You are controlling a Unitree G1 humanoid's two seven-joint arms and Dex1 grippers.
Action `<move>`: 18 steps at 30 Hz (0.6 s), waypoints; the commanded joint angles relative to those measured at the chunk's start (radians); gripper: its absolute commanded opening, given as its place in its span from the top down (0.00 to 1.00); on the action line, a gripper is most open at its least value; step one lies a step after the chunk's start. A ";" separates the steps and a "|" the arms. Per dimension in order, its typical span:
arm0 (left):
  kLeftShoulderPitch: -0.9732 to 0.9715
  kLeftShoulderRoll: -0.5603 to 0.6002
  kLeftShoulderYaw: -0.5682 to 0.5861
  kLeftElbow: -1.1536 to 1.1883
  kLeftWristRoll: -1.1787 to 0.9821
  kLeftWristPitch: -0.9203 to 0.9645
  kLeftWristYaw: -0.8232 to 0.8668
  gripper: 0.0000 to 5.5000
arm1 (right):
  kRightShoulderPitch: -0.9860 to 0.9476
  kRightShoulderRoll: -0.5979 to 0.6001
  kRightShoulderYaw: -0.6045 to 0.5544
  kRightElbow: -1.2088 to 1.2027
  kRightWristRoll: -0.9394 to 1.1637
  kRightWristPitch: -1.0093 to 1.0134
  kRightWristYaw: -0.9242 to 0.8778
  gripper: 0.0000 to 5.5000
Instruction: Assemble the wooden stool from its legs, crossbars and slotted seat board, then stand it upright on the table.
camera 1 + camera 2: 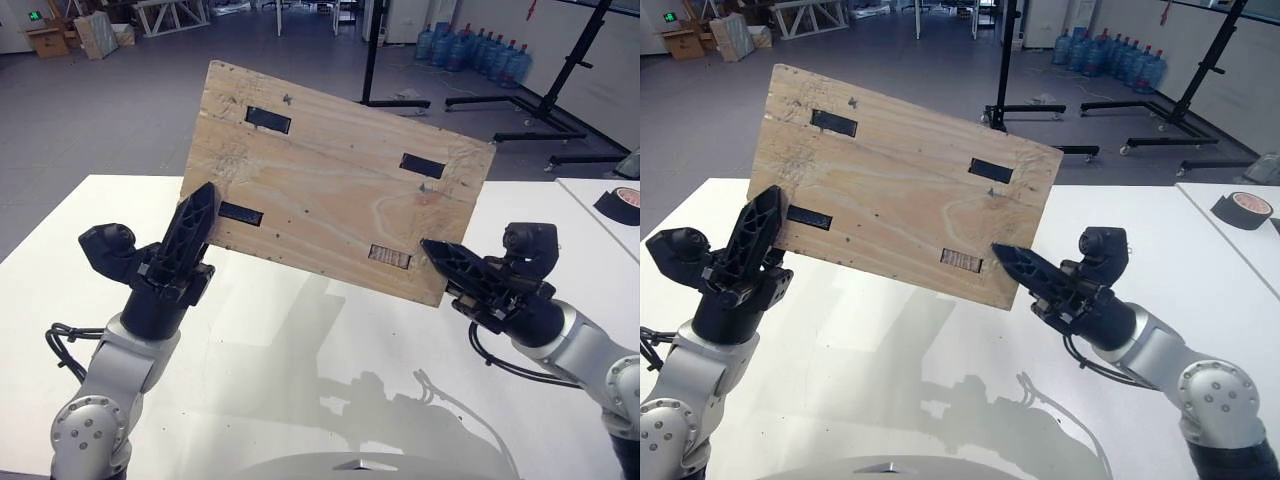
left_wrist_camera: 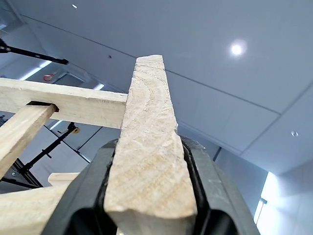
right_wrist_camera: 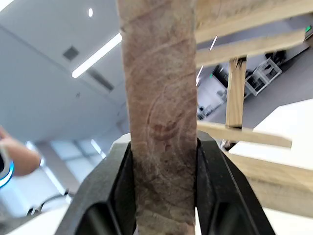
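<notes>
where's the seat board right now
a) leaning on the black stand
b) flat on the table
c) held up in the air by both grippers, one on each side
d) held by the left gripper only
c: the seat board is tilted above the table, with the left gripper clamped on one side edge and the right gripper on the opposite lower corner.

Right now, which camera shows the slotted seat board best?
The left eye view: the whole seat board faces it, all four slots visible. The right eye view shows much the same. The wrist views look along its clamped edge.
</notes>
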 commanded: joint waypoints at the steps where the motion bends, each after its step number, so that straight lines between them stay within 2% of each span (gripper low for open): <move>1: -0.065 0.003 -0.075 -0.027 0.045 0.069 0.083 0.74 | 0.007 0.088 0.092 -0.117 0.012 -0.032 -0.162 0.76; 5: -0.062 -0.004 -0.108 -0.011 0.110 0.087 0.170 0.74 | 0.013 0.185 0.150 -0.171 0.012 -0.144 -0.387 0.76; 8: -0.076 -0.002 -0.130 0.004 0.126 0.102 0.235 0.74 | -0.027 0.291 0.182 -0.188 0.012 -0.271 -0.645 0.76; 10: -0.112 -0.011 -0.145 0.029 0.143 0.101 0.332 0.74 | -0.063 0.333 0.197 -0.200 0.012 -0.322 -0.766 0.75; 14: -0.277 -0.063 -0.153 0.150 0.175 0.071 0.738 0.74 | -0.210 0.357 0.214 -0.151 0.010 -0.385 -1.012 0.74; 18: -0.449 -0.142 -0.141 0.155 0.175 0.016 1.057 0.74 | -0.339 0.380 0.209 -0.078 -0.040 -0.447 -1.218 0.73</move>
